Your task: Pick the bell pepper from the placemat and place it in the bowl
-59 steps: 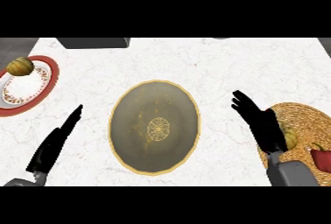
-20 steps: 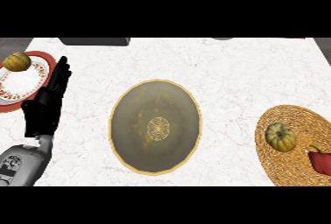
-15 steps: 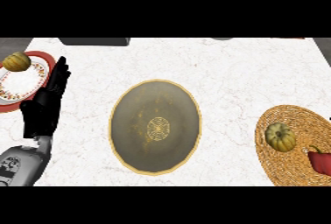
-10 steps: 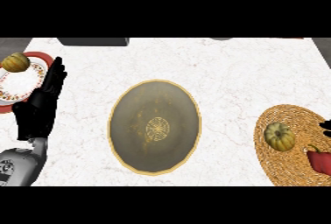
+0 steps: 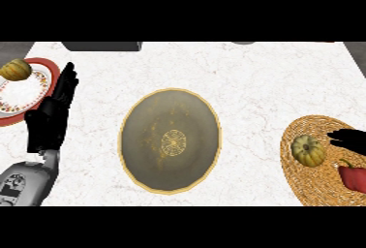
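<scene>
At the right edge, right hand has just reappeared over the placemat, close by the bell pepper lying there; open or closed, cannot tell. Grasp looks next. Bowl waits, centre. Left hand rests open, far left.

Bright, even light; faint shadows.

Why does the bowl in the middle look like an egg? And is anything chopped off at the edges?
Head view: the bowl looks taller than wide, probably stretched by the view; it is likely round. Head view, right edge: the pepper, the placemat and the right hand are cut off; at the left edge, so is the plate.
</scene>
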